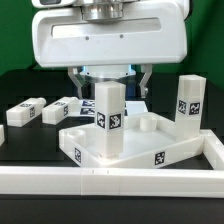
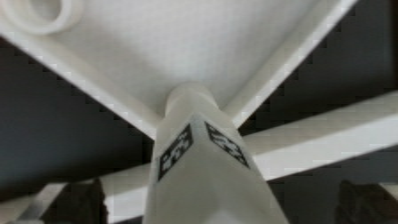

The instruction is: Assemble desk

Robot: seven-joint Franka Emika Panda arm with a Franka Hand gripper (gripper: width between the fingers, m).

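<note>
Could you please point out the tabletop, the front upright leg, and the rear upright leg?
tabletop (image 1: 140,152): exterior view, front rim wall.
front upright leg (image 1: 108,118): exterior view, tagged face.
rear upright leg (image 1: 188,103): exterior view, tagged face.

No words, numbers, brands legible. Only black-white square tags (image 1: 113,122): on upright leg (image 1: 107,98), tabletop rim (image 1: 135,160), second standing leg (image 1: 187,105), lying legs (image 1: 27,113).

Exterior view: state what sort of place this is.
Probably a robotics lab bench set up for assembly trials: a gripper hangs over a black table, white desk parts such as the tabletop and legs carry square tags, and a rail borders the workspace.
</note>
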